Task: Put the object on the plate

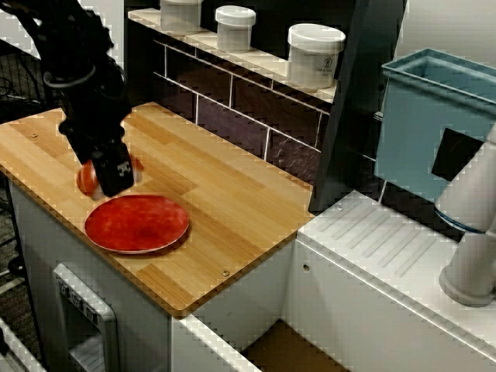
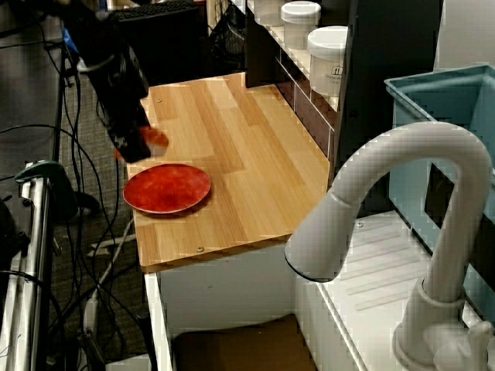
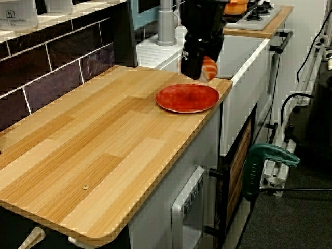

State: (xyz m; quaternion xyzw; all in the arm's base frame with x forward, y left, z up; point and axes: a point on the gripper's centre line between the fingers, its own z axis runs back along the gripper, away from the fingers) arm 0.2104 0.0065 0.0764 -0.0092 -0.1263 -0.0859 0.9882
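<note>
- Gripper (image 1: 108, 172): jaws closed on the salmon nigiri (image 3: 209, 68).
- Nigiri position: raised, just beyond the red plate (image 1: 137, 223) rim.

even, fairly bright indoor light from above — shadows are soft and short, one lying under the black gripper (image 1: 108, 172) on the wooden counter (image 1: 232, 201). the red plate (image 1: 137, 223) carries a mottled sheen. all three views are coarse, with jagged, stair-stepped edges. the white faucet (image 2: 387, 201) close to the lens looks soft — the gripper is near-featureless black.
</note>
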